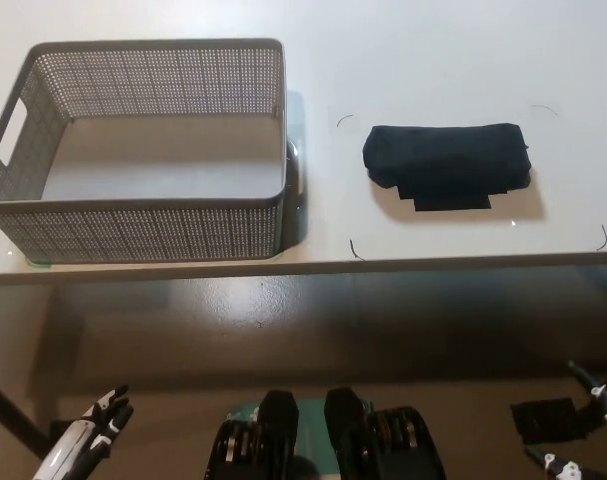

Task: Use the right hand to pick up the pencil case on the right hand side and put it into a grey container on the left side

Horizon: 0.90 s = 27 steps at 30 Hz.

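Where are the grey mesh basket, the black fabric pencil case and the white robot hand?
Grey mesh plastic basket [143, 230]: head view, on its near wall.
Black fabric pencil case [445, 160]: head view, middle of its top.
White left robot hand [95, 425]: head view, middle of the hand.

You see a grey container [143, 150] of perforated plastic, matt, with mesh-like walls. The black pencil case [446, 160] looks like soft cloth, dull finish. The table [403, 50] surface is smooth, pale, faintly sheened.
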Motion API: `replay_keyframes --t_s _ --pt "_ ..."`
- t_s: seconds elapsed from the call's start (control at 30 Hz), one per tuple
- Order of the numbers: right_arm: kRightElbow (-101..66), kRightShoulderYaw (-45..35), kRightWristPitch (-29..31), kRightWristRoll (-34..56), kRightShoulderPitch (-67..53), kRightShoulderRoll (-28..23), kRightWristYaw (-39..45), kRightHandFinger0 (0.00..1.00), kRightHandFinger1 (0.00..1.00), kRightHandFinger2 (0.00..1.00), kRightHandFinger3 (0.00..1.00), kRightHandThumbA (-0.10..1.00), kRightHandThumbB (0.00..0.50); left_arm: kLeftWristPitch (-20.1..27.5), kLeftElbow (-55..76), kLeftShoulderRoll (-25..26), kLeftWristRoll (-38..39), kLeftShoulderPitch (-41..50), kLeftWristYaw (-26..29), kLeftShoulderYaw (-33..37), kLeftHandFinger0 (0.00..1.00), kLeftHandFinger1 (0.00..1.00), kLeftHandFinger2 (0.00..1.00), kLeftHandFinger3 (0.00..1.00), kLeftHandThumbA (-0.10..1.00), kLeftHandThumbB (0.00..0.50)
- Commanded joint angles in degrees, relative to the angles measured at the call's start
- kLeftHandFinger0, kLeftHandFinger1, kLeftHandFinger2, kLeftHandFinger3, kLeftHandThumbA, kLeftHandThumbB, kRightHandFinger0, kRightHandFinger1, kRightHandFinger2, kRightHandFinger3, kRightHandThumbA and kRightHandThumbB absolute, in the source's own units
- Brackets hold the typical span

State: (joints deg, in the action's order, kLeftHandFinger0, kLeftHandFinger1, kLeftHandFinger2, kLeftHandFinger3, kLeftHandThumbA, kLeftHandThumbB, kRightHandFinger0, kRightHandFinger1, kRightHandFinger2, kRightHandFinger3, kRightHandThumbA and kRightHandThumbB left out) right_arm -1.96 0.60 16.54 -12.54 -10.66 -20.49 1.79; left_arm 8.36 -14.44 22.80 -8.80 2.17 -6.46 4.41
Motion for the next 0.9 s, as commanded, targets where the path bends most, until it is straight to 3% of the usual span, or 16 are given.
replay_keyframes --t_s 0.0,0.3,0.4,0.5,0.67,0.73,0.77,0.87 --pt "-13.6 -4.9 -0.4 -1.4 -0.3 -3.2 -0.6 1.0 1.0 1.0 1.0 0.89 0.408 2.1 2.8 2.1 -1.1 0.1 0.3 -1.3 1.0 1.0 1.0 1.0 1.0 0.273" --pt "-21.0 -6.7 -6.7 -5.4 7.8 -5.6 2.4 1.0 1.0 1.0 1.0 0.82 0.5 2.4 2.7 2.1 -1.4 0.8 0.5 -1.8 1.0 1.0 1.0 1.0 1.0 0.275" --pt "-20.9 -6.5 -9.5 -6.4 12.7 -7.4 4.3 1.0 1.0 1.0 1.0 0.81 0.5 2.3 2.8 2.1 -1.8 1.1 0.4 -1.9 1.0 1.0 1.0 1.0 1.0 0.261" --pt "-21.1 -5.7 -13.8 -6.5 17.5 -8.7 6.8 1.0 1.0 1.0 1.0 0.73 0.5 2.0 2.8 1.9 -2.0 1.4 0.3 -2.0 1.0 1.0 1.0 1.0 1.0 0.262" --pt "-18.9 -1.2 -19.6 -14.5 28.9 -11.2 11.8 1.0 1.0 1.0 1.0 0.7 0.5 1.7 2.5 1.9 -1.9 1.5 0.0 -2.1 1.0 1.0 1.0 1.0 1.0 0.28" --pt "-16.9 0.9 -20.5 -17.9 33.5 -11.8 12.9 1.0 1.0 1.0 1.0 0.66 0.5 1.8 2.5 1.9 -1.7 1.6 -0.1 -2.2 1.0 1.0 1.0 1.0 1.0 0.285" --pt "-16.1 1.6 -20.6 -19.0 34.8 -12.0 13.2 1.0 1.0 1.0 1.0 0.7 0.5 1.9 2.5 1.9 -1.7 1.6 -0.1 -2.2 1.0 1.0 1.0 1.0 1.0 0.285" --pt "-9.2 5.3 -20.4 -22.9 42.7 -12.3 14.1 1.0 1.0 1.0 1.0 0.68 0.5 2.4 2.0 1.9 -1.9 1.4 -0.2 -1.9 1.0 1.0 1.0 1.0 1.0 0.277"
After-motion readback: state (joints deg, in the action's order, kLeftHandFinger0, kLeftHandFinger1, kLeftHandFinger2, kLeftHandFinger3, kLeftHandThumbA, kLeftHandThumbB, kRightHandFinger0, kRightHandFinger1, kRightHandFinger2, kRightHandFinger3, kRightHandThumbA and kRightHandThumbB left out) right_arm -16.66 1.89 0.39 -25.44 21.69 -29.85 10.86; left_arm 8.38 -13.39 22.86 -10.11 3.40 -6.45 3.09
